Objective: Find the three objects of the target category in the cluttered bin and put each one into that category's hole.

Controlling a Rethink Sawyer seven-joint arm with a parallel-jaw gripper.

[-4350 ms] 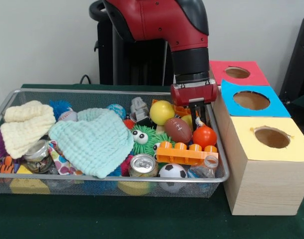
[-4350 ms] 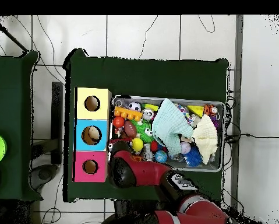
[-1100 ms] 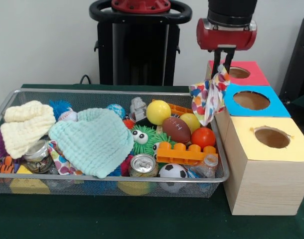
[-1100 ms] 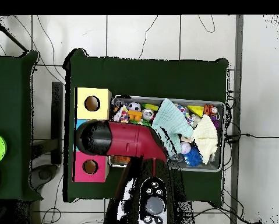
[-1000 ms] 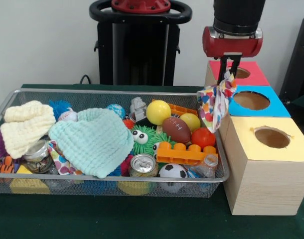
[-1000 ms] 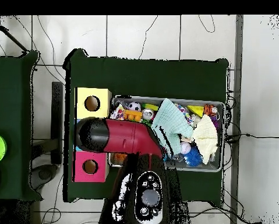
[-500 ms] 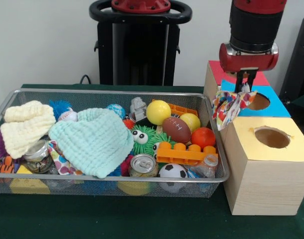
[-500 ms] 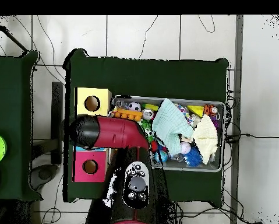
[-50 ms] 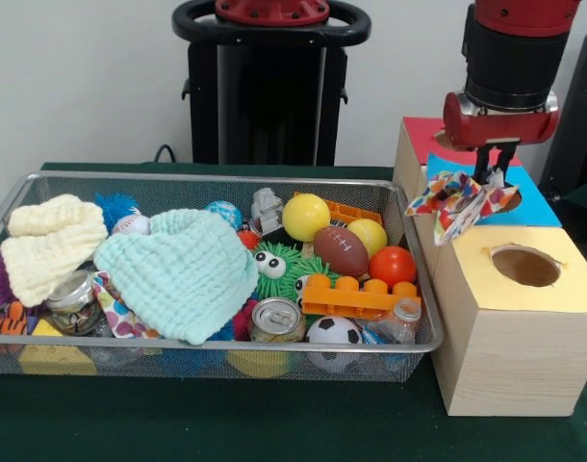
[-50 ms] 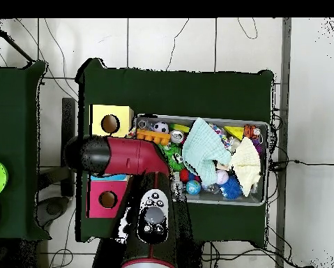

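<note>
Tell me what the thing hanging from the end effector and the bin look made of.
The patterned cloth looks like thin printed fabric: it droops in soft folds under the end effector. The bin looks like bare metal wire mesh, since the toys show through its walls.

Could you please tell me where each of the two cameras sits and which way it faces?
Front view: across the table, facing the bin and boxes; the arm's end and gripper, holding a patterned cloth over the blue box, show.
Overhead view: above, looking straight down; the red arm covers the blue box.
Shared: bin, yellow box, red box, mint cloth, arm.
</note>
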